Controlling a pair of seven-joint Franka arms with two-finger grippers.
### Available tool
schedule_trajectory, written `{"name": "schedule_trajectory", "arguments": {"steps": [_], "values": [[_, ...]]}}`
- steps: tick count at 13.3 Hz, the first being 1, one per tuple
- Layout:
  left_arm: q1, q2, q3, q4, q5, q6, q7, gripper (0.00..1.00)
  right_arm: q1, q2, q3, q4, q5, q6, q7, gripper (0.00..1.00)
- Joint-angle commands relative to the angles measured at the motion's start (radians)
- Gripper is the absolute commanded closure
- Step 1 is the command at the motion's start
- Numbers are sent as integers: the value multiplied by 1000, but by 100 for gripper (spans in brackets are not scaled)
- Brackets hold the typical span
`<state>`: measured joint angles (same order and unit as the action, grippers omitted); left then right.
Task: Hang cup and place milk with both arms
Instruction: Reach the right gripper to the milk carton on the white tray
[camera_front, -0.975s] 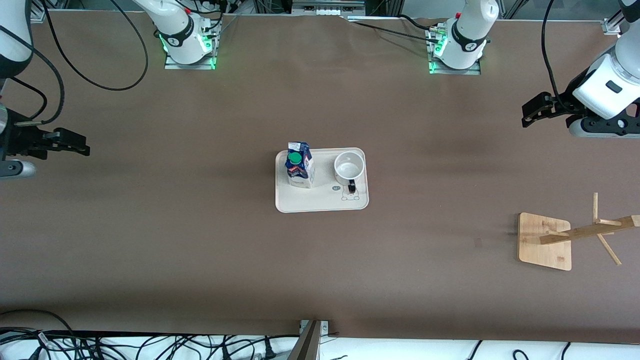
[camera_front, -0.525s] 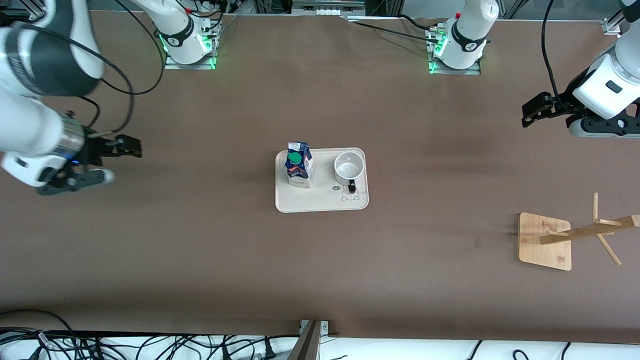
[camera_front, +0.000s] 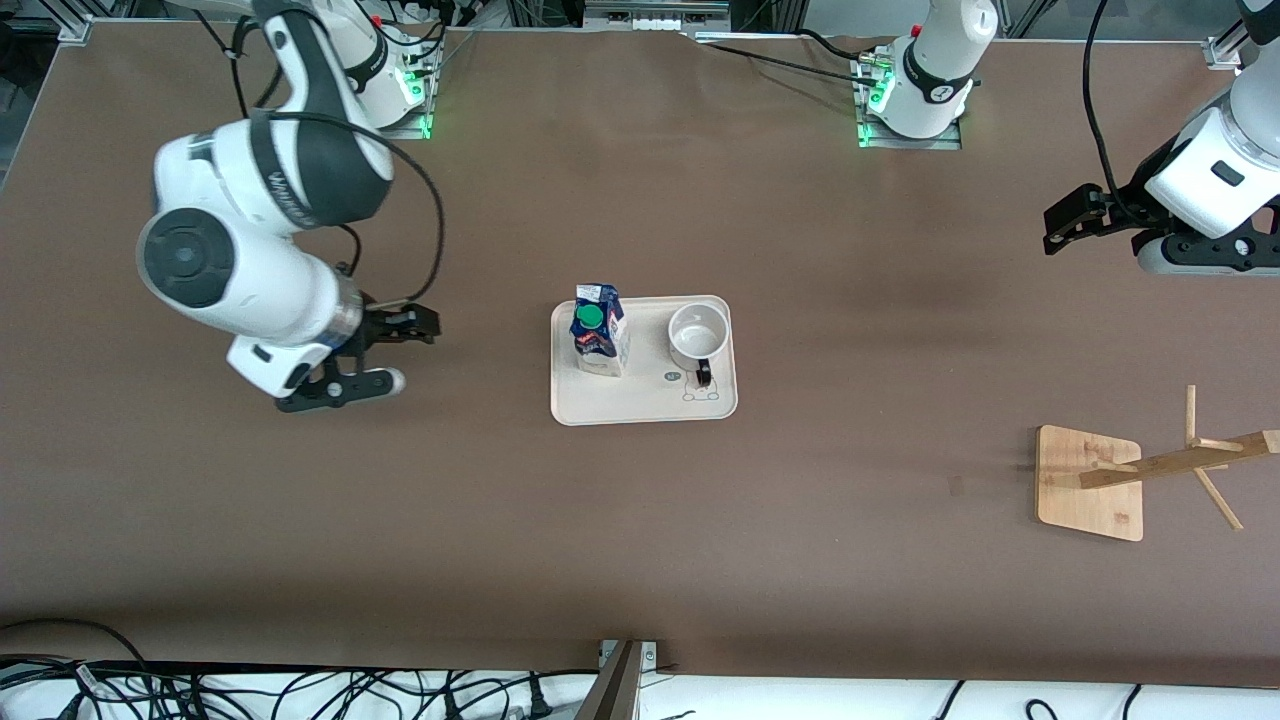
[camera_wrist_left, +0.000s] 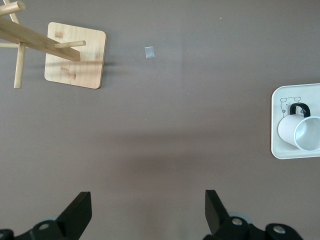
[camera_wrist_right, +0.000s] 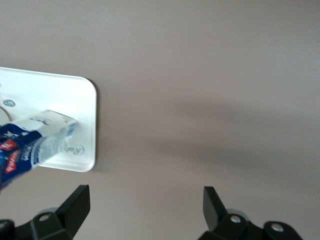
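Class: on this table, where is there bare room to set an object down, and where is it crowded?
Bare table lies between the tray and the wooden rack, and nearer the front camera than the tray. The tray is crowded: milk beside cup. The open right end effector hangs over the table toward its end.

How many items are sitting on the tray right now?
2. The blue-and-white gable-top milk carton with green cap stands at the white rectangular tray's end toward the right arm; the white ceramic mug with black handle sits beside it, toward the left arm. Nothing looks hidden.
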<state>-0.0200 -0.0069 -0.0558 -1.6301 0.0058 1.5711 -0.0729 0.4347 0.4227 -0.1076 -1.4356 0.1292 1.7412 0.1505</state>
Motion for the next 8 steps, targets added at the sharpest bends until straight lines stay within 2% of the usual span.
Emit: {"name": "schedule_trajectory", "arguments": {"steps": [1, 2, 6, 8], "values": [[-1, -5, -1, 12, -4, -20, 4, 0, 62, 16, -12, 9, 119, 69, 152, 0], [-1, -5, -1, 12, -4, -20, 4, 0, 85, 33, -12, 11, 162, 101, 223, 0], [3, -5, 1, 12, -4, -28, 4, 0, 176, 88, -12, 11, 171, 247, 442, 0], [2, -7, 1, 12, -4, -28, 4, 0, 186, 106, -12, 11, 172, 262, 491, 0]]}}
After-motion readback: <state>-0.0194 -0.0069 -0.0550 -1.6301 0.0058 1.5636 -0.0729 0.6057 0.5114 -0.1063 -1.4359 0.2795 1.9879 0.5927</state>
